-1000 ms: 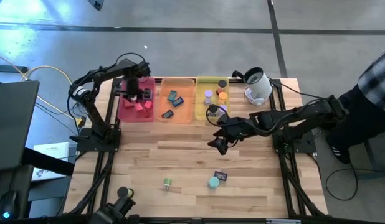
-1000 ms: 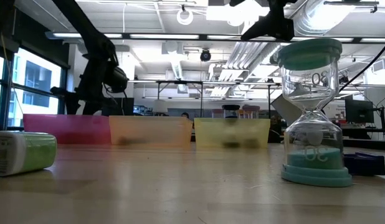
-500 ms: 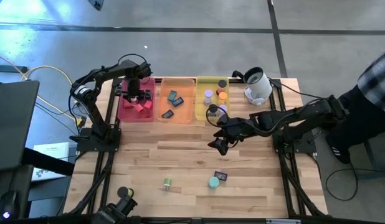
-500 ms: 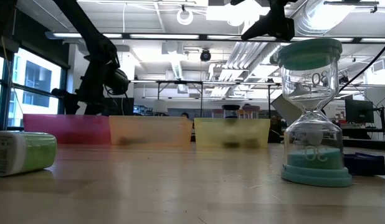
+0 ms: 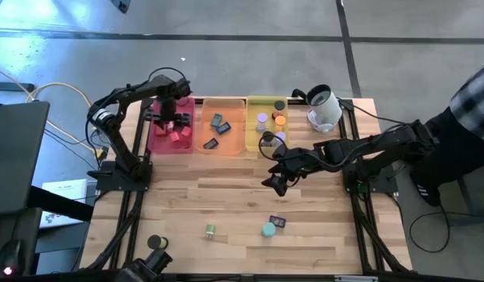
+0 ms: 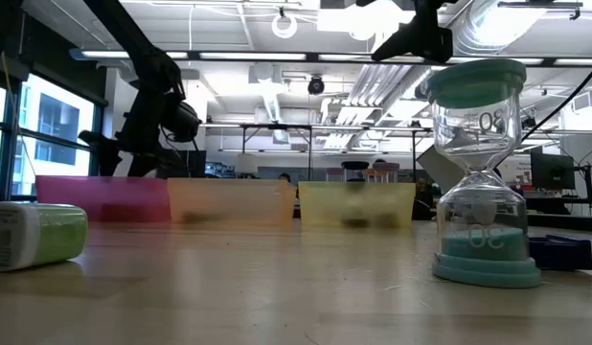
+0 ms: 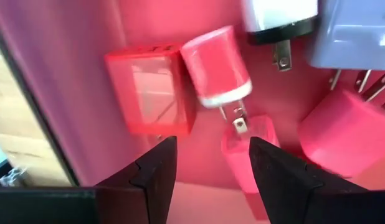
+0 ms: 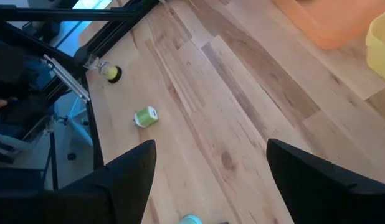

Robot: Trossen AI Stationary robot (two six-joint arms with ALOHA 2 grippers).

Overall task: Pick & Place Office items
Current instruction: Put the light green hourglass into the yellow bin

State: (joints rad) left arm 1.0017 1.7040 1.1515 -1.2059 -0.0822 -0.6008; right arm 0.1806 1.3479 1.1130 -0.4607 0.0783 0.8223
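Overhead, the left gripper (image 5: 170, 115) hangs over the pink tray (image 5: 157, 141) at eleven o'clock, jaws parted and empty. Its wrist view shows pink cubes (image 7: 225, 60) below. The right gripper (image 5: 273, 182), jaws wide, hovers mid-worktop (image 5: 226, 196); a green cylinder (image 8: 145, 116) lies loose.

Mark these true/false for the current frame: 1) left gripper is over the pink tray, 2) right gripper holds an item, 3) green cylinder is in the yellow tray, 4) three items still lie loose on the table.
1) True: the left gripper is above the pink tray, jaws open and empty.
2) False: the right gripper is open and empty over bare table.
3) False: the green cylinder lies on the table, far from the yellow tray.
4) True: green cylinder, teal hourglass, dark rectangle.
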